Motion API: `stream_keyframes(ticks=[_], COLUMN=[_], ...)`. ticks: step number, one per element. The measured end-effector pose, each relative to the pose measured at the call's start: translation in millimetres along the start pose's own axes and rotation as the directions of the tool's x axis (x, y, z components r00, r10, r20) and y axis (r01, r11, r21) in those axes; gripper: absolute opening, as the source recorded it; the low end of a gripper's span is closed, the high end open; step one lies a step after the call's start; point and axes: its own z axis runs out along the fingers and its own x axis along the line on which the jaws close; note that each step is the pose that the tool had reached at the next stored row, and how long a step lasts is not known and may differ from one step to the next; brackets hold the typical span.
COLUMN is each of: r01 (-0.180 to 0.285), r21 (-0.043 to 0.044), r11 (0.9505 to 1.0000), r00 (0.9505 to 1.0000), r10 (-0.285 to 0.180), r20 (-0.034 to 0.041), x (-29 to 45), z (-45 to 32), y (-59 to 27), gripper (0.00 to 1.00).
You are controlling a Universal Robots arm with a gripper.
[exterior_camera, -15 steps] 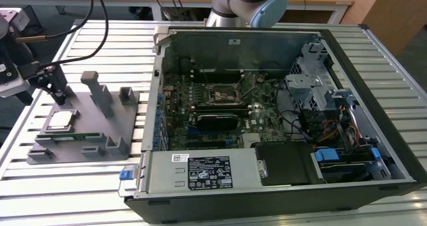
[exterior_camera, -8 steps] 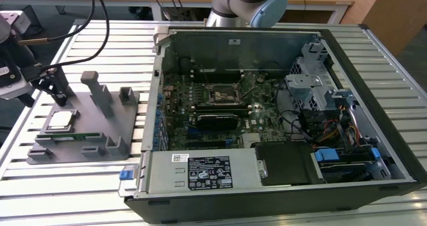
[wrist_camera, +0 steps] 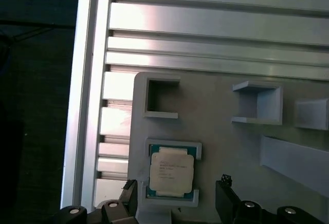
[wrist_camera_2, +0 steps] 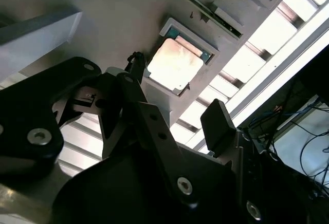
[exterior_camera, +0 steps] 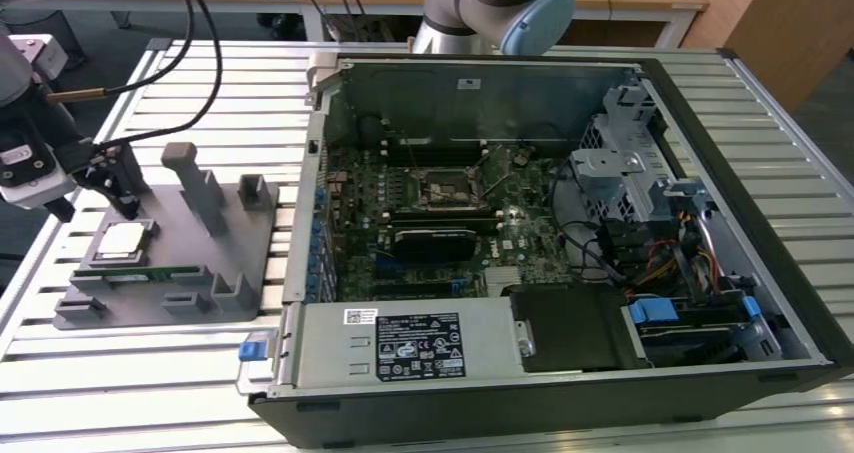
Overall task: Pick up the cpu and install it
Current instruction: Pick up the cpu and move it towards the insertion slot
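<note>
The small flat square cpu [exterior_camera: 123,239] with its shiny silver metal top lies in a shallow square pocket of the grey plastic fixture tray [exterior_camera: 174,295]. The tray sits on the ribbed aluminium table [exterior_camera: 200,83], at the exterior view's left. The black two-finger gripper [exterior_camera: 96,213] hangs just over the cpu. Its jaws are spread wide and have hold of nothing. In both wrist views the chip shows in the gap between the fingers [wrist_camera: 226,197], clear of both.

In the exterior view the gripper's body and the arm link behind it are cut off at the frame edge. The grey-and-blue arm joint [exterior_camera: 497,3] at the top is also only partly in frame. In the first wrist view the fingers enter only as dark stubs. In the second wrist view the black gripper housing [wrist_camera_2: 128,183] covers much of the tray, and glare washes out the cpu's lid [wrist_camera_2: 175,64].

A narrow green memory stick [exterior_camera: 151,270] lies in a slot just beside the cpu, half hidden by the tray's ridges. The open black desktop computer case [exterior_camera: 747,123] stands well apart, and its black-framed square motherboard socket [exterior_camera: 445,186] is small and dim.

Dark print lines cross the cpu [wrist_camera: 171,170] in the first wrist view, too fine to make out. White and black labels sit on the grey metal power supply box [exterior_camera: 400,341].
</note>
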Motion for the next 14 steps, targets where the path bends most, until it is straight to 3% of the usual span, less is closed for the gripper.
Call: stream_keyframes(ticks=[14], r01=[0.0], r21=[0.0], r11=[1.0], r00=[1.0], r10=[0.0], r20=[0.0001], x=[1.0], z=[22.6], y=[-0.6], gripper=[0.71])
